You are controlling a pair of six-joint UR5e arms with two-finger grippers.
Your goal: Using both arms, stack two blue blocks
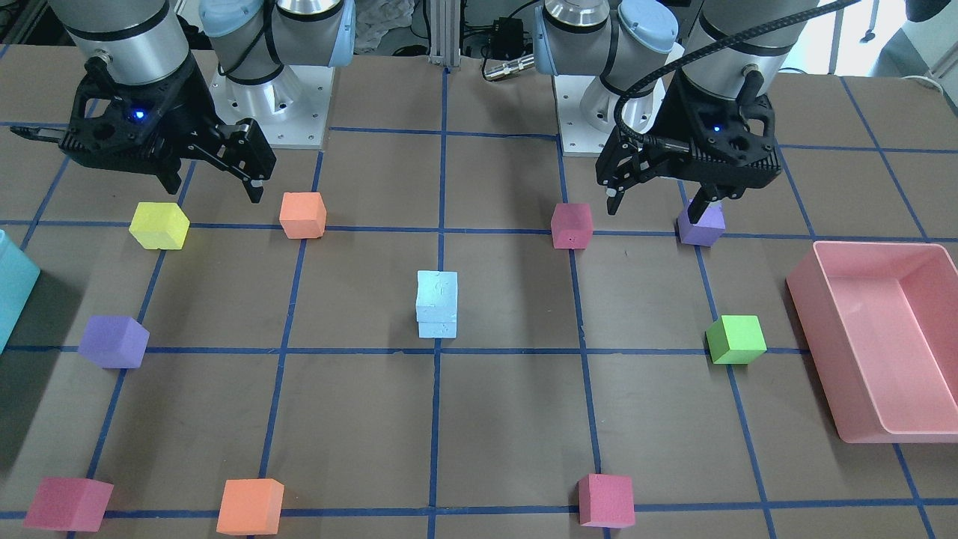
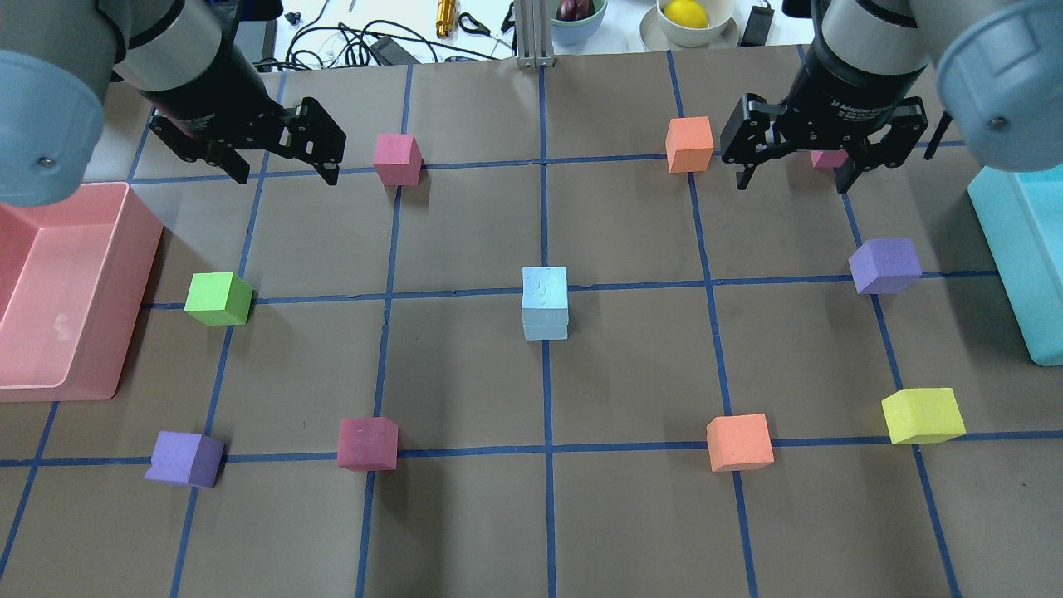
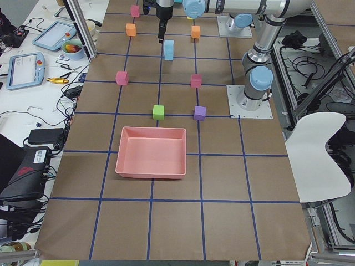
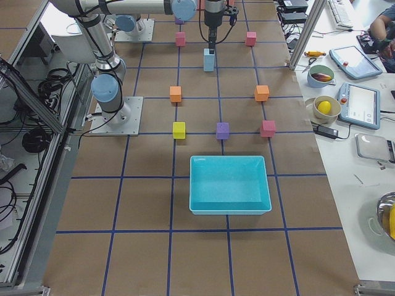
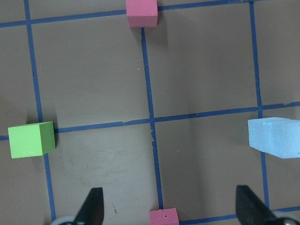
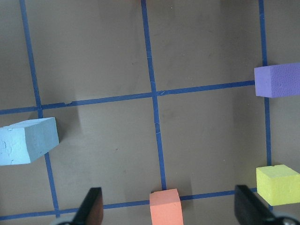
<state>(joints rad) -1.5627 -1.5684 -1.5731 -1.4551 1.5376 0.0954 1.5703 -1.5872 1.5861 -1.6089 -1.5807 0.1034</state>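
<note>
The two blue blocks (image 2: 545, 303) stand stacked one on the other at the table's centre, on a blue tape crossing; the stack also shows in the front view (image 1: 436, 303), at the right edge of the left wrist view (image 5: 276, 137) and at the left edge of the right wrist view (image 6: 26, 140). My left gripper (image 2: 286, 176) hangs open and empty above the table, far-left of the stack, also seen from the front (image 1: 655, 212). My right gripper (image 2: 793, 184) hangs open and empty far-right of the stack, also seen from the front (image 1: 215, 191). Neither touches the stack.
A pink bin (image 2: 124, 249) stands at the left edge and a teal bin (image 2: 1009, 249) at the right edge. Loose cubes ring the stack: green (image 2: 217, 298), purple (image 2: 885, 265), yellow (image 2: 922, 415), orange (image 2: 739, 442), magenta (image 2: 367, 443), pink (image 2: 396, 159).
</note>
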